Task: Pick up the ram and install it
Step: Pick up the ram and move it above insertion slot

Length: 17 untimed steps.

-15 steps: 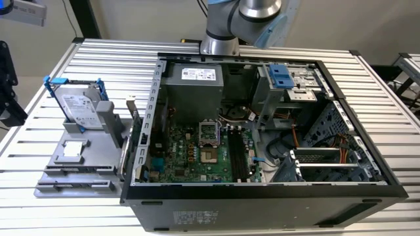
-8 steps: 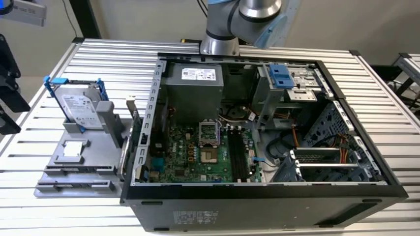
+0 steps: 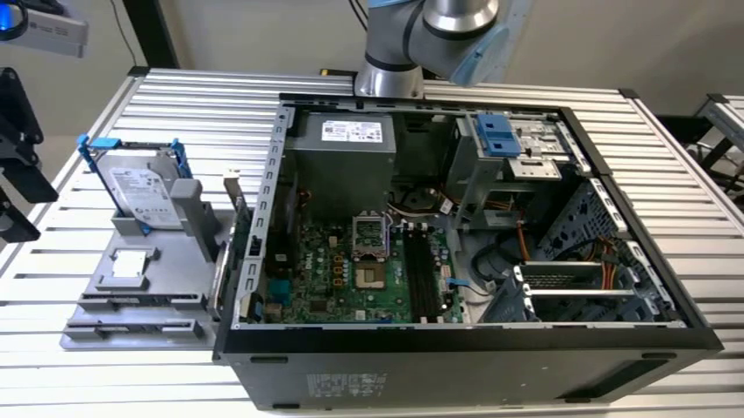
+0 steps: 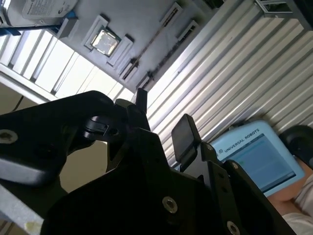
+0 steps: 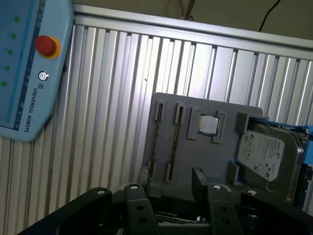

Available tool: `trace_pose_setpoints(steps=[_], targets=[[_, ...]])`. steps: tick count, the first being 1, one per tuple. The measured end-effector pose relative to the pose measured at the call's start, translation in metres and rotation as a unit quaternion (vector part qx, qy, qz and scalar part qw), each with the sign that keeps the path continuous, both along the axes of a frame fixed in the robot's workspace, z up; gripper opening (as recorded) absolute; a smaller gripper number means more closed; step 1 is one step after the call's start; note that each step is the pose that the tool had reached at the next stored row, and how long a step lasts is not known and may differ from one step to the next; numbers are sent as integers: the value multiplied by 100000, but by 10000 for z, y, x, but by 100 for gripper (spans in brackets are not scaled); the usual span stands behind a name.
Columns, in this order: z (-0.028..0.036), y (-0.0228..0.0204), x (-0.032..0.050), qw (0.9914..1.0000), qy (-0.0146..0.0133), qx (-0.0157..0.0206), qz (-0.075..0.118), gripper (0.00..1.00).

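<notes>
Slatted aluminium table point(image 5: 107, 98) under everything. Gripper point(image 5: 166, 185) released, fingers point(image 4: 185, 134) spread, holding nothing. Ahead of the fingertips and apart from them: grey fixture tray point(image 5: 205, 152). Ram point(image 5: 174, 142) stands on edge in one of its long slots, hard drive point(image 5: 266, 152) farther along. Open computer case point(image 3: 465, 218) just beside tray in exterior view

we saw bright overhead light glare white off the table point(image 3: 47, 287) slats in the exterior view, while the computer case point(image 3: 465, 374) held deep shadow inside (darkest near its back). in the second wrist view the gripper point(image 4: 163, 117) was a black, backlit shape.
</notes>
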State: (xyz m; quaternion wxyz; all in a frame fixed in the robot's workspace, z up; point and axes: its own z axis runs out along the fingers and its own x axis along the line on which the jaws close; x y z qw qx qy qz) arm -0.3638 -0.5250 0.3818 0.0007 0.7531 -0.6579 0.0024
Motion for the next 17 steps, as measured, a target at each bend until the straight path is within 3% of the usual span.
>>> trace_pose_setpoints(steps=[7,17], targets=[[-115,0,0,100000,-3,-145,-33,100],[-219,0,0,99999,-5,-441,-127,100]])
